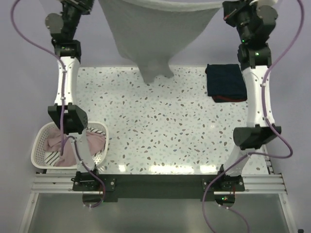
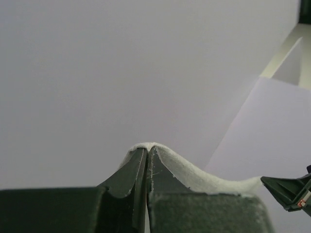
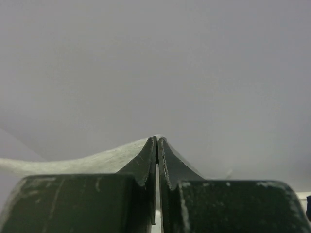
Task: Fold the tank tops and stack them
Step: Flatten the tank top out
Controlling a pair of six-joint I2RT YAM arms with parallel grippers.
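A grey tank top [image 1: 155, 34] is held up, hanging over the far edge of the bench [image 1: 160, 131], its upper edge pinched at either end by the left hand [image 2: 146, 154] and the right hand [image 3: 157, 141], both pressed together on the cloth. A folded navy top [image 1: 226, 82] is laid at the far right of the bench; pinkish tops [image 1: 54, 143] are heaped in a white basket [image 1: 36, 150] at the near left

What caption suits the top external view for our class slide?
Left hand and right hand hold a grey tank top above the table, a folded navy top nearby.
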